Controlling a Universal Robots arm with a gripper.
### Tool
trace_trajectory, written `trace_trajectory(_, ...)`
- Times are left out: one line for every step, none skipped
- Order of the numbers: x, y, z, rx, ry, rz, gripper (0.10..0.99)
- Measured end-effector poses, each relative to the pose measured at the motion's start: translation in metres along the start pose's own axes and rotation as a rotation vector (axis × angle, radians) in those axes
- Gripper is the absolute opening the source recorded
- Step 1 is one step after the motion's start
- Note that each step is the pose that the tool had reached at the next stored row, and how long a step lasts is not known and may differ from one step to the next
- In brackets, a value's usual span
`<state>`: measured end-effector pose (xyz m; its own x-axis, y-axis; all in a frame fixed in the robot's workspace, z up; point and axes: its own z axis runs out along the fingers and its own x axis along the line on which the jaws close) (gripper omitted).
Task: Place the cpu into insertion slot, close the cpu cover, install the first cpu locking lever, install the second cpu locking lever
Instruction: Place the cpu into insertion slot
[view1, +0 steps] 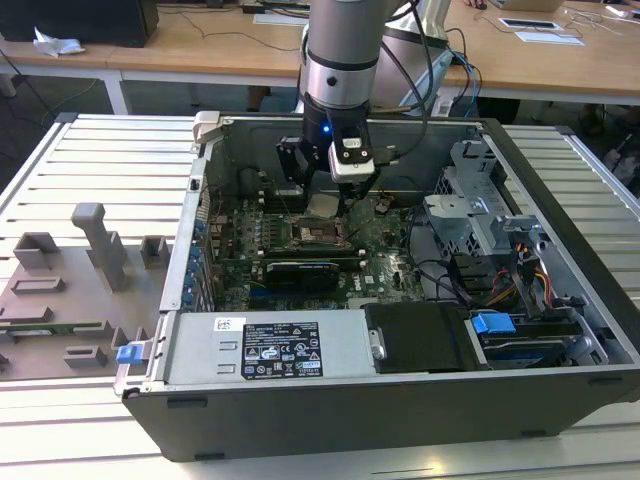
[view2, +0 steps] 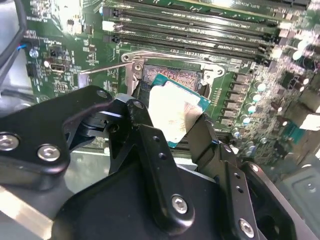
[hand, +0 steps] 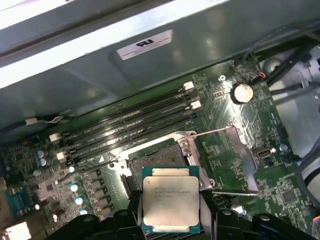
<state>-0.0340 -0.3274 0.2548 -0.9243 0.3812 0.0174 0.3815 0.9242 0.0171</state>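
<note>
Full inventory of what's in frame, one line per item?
silver-topped square cpu chip: one, silver on green, held above the socket
dark square insertion slot with silvery rim: one, empty, on the motherboard
thin silvery cpu cover frame: one, swung open beside the slot
long black memory slots: several, alongside the slot
green motherboard: one, inside the case
round silver coin cell: one, on the motherboard
black expansion card: one, near the slot
grey labelled power supply box: one, at the case edge
dark grey open computer case: one, on the table
black gripper: one, fingers shut on the chip
</note>
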Motion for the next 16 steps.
trace_trajectory(0.0,0.0,0.0,0.0,-0.0002,0.013,0.541)
trace_trajectory(0.0,0.0,0.0001,0.0,-0.0007,0.036,0.541)
trace_trajectory(0.0,0.0,0.0001,-0.001,-0.001,0.057,0.541)
trace_trajectory(0.0,0.0,0.0002,-0.001,-0.0013,0.075,0.541)
trace_trajectory(0.0,0.0,0.0002,-0.001,-0.0016,0.087,0.541)
trace_trajectory(0.0,0.0,0.0003,-0.001,-0.0018,0.098,0.541)
trace_trajectory(0.0,0.0,0.0003,-0.001,-0.002,0.111,0.541)
trace_trajectory(0.0,0.0,0.0003,-0.002,-0.0023,0.124,0.541)
trace_trajectory(0.0,0.0,0.0003,-0.002,-0.0025,0.134,0.541)
trace_trajectory(0.0,0.0,0.0004,-0.002,-0.0027,0.148,0.541)
trace_trajectory(0.0,0.0,0.0005,-0.002,-0.0031,0.165,0.541)
trace_trajectory(0.0,0.0,0.0005,-0.002,-0.0033,0.176,0.541)
trace_trajectory(0.0,0.0,0.0005,-0.002,-0.0035,0.187,0.541)
trace_trajectory(0.0,0.0,0.0006,-0.003,-0.0037,0.198,0.541)
trace_trajectory(0.0,0.0,0.0006,-0.003,-0.004,0.212,0.541)
trace_trajectory(0.0,0.0,0.0007,-0.003,-0.0043,0.226,0.541)
